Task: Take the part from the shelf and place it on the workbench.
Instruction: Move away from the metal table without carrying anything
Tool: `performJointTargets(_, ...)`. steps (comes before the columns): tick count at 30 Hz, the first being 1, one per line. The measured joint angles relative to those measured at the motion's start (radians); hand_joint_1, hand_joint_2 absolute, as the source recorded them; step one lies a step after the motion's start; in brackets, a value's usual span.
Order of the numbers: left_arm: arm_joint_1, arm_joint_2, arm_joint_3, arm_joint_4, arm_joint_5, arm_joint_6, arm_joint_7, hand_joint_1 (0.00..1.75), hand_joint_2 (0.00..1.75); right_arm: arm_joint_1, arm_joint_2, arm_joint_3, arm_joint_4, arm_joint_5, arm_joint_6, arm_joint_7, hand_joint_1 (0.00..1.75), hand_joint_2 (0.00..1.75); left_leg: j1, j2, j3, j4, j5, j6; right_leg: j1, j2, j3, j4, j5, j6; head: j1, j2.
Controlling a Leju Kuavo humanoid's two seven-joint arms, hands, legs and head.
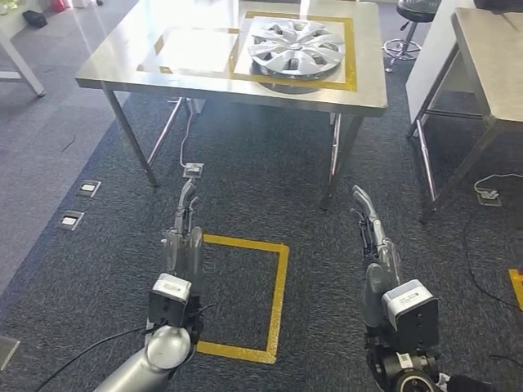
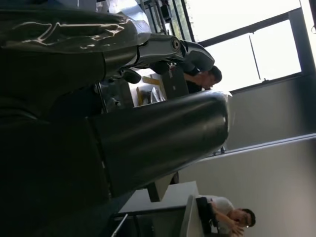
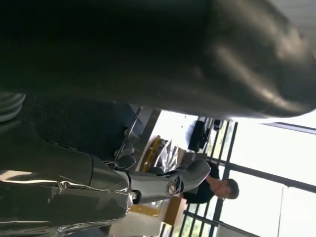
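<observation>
Wheel cover on the workbench, both hands free: the placing looks done.

The steel workbench (image 1: 123, 69) stands ahead across dark carpet, and the part, a silver wheel cover (image 1: 297, 46), lies flat on it inside the larger yellow-taped frame (image 1: 350, 49). Nearer the robot, a yellow tape square (image 1: 280, 286) marks the floor between its arms. The left hand (image 1: 185, 214) and right hand (image 1: 368, 219) hang low, well apart from the bench, fingers extended and released, grasping nothing. By my judgement, nothing of the task remains.
</observation>
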Motion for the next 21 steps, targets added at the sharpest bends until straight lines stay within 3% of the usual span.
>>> performJointTargets(1,0.001,0.000,0.000,-0.001,-0.001,0.000,0.001,0.00,0.00,-0.001,0.000,0.000,0.000,0.000,0.002,-0.001,0.00,0.00,0.000,-0.021,-0.016,0.039,-0.028,-0.002,-0.002,0.010,0.000,-0.004,0.007,-0.008,-0.006,0.000)
performJointTargets(3,0.004,0.001,0.001,-0.003,-0.001,0.000,0.002,0.00,0.00,-0.001,0.000,0.001,0.000,0.000,0.006,-0.002,0.00,0.00,-0.003,-0.065,-0.075,0.172,-0.104,0.000,-0.002,0.030,-0.009,-0.004,0.018,-0.018,-0.024,0.000)
performJointTargets(4,0.007,0.002,0.001,-0.003,-0.001,0.000,0.002,0.00,0.00,-0.001,0.000,0.002,0.000,-0.001,0.007,-0.001,0.00,0.00,-0.004,-0.074,-0.105,0.238,-0.131,0.002,0.000,0.042,-0.016,-0.002,0.021,-0.020,-0.032,0.000)
performJointTargets(5,0.011,0.003,0.002,-0.003,-0.001,0.000,0.002,0.00,0.00,-0.001,0.000,0.003,0.000,-0.002,0.008,0.000,0.00,0.00,-0.005,-0.078,-0.123,0.276,-0.140,0.005,0.002,0.055,-0.021,0.000,0.024,-0.021,-0.038,0.000)
performJointTargets(6,0.013,0.003,0.002,-0.003,-0.002,0.000,0.002,0.00,0.00,-0.001,0.000,0.004,0.000,-0.004,0.008,0.002,0.00,0.00,-0.006,-0.080,-0.121,0.275,-0.128,0.008,0.004,0.068,-0.025,0.002,0.026,-0.021,-0.043,0.000)
performJointTargets(7,0.014,0.003,0.002,-0.003,-0.002,0.000,0.002,0.00,0.00,-0.001,0.000,0.005,0.000,-0.007,0.008,0.003,0.00,0.00,-0.008,-0.084,-0.099,0.232,-0.098,0.013,0.006,0.082,-0.027,0.005,0.027,-0.021,-0.047,0.000)
performJointTargets(8,0.015,0.003,0.002,-0.004,-0.002,0.000,0.002,0.00,0.00,-0.001,0.000,0.005,0.000,-0.009,0.007,0.004,0.00,0.00,-0.009,-0.094,-0.063,0.161,-0.060,0.019,0.006,0.095,-0.029,0.009,0.028,-0.020,-0.050,0.000)
performJointTargets(10,0.014,0.004,0.002,-0.006,-0.002,0.000,0.003,0.00,0.00,-0.001,0.000,0.006,-0.001,-0.013,0.007,0.004,0.00,0.00,-0.010,-0.128,-0.001,0.035,-0.014,0.027,0.009,0.118,-0.037,0.019,0.028,-0.016,-0.055,0.000)
performJointTargets(12,0.015,0.004,0.002,-0.009,-0.003,0.000,0.003,0.00,0.00,-0.001,0.000,0.008,-0.003,-0.015,0.006,0.005,0.00,0.00,-0.013,-0.139,0.013,-0.004,-0.009,0.029,0.007,0.137,-0.048,0.024,0.030,-0.006,-0.057,0.000)
performJointTargets(14,0.014,0.004,0.002,-0.011,-0.003,0.000,0.003,0.00,0.00,0.000,0.000,0.009,-0.006,-0.014,0.005,0.006,0.00,0.00,-0.011,-0.118,0.013,-0.011,-0.003,0.036,0.004,0.148,-0.058,0.026,0.033,0.005,-0.062,0.000)
performJointTargets(16,0.014,0.002,0.002,-0.013,-0.006,0.000,0.004,0.00,0.00,-0.002,-0.001,0.009,-0.008,-0.014,0.001,0.007,0.00,0.00,-0.005,-0.096,0.015,-0.019,0.003,0.044,0.005,0.117,-0.083,0.068,0.005,0.016,-0.058,0.000)
performJointTargets(18,0.015,0.001,0.002,-0.017,-0.008,0.000,0.006,0.00,0.00,-0.004,-0.002,0.010,-0.010,-0.014,-0.003,0.010,0.00,0.00,-0.004,-0.074,0.014,-0.021,0.005,0.047,-0.001,0.071,-0.136,0.191,-0.062,0.029,-0.045,0.000)
performJointTargets(19,0.017,0.001,0.002,-0.018,-0.009,0.000,0.008,0.00,0.00,-0.005,-0.002,0.011,-0.010,-0.014,-0.004,0.012,0.00,0.00,-0.004,-0.062,0.014,-0.020,0.005,0.047,-0.006,0.059,-0.165,0.261,-0.092,0.035,-0.040,0.000)
performJointTargets(20,0.018,0.001,0.002,-0.018,-0.010,0.000,0.010,0.00,0.00,-0.004,-0.002,0.012,-0.010,-0.014,-0.004,0.013,0.00,0.00,-0.004,-0.051,0.013,-0.020,0.005,0.047,-0.011,0.054,-0.183,0.308,-0.106,0.040,-0.038,0.000)
performJointTargets(21,0.019,0.002,0.002,-0.019,-0.011,0.000,0.012,0.00,0.00,-0.004,-0.002,0.014,-0.010,-0.014,-0.004,0.014,0.00,0.00,-0.003,-0.039,0.013,-0.020,0.004,0.046,-0.015,0.050,-0.184,0.319,-0.103,0.044,-0.037,0.000)
